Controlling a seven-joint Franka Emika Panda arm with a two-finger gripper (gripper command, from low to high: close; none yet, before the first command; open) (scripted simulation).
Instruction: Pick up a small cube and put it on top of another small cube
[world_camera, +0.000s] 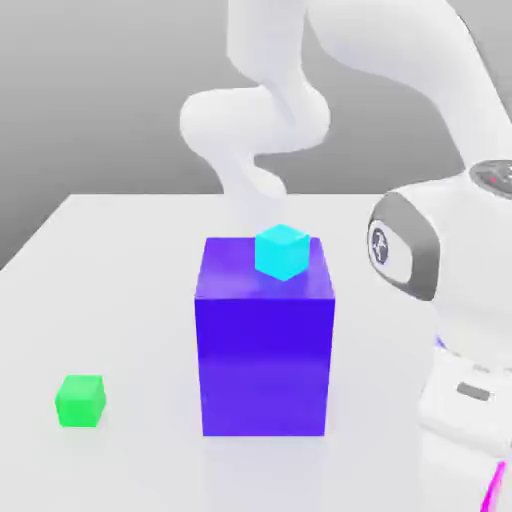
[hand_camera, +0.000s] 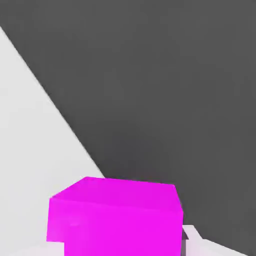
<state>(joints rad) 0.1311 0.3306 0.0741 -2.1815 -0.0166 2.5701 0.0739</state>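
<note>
The arm (world_camera: 420, 250) looms at the exterior view's right, over the white table (world_camera: 120, 300). The blue block (world_camera: 265, 350) stands mid-table with a cyan cube (world_camera: 282, 251) on top. The green cube (world_camera: 80, 401) sits alone toward the exterior view's left. The pink cube (hand_camera: 117, 217) is held in the gripper.

On the table (world_camera: 120, 260), a large block (world_camera: 265, 355) stands near the middle with a small cube (world_camera: 281, 251) resting on its top toward the back, while another small cube (world_camera: 80, 401) sits on the tabletop well apart toward the exterior view's left, nearer the front.
</note>
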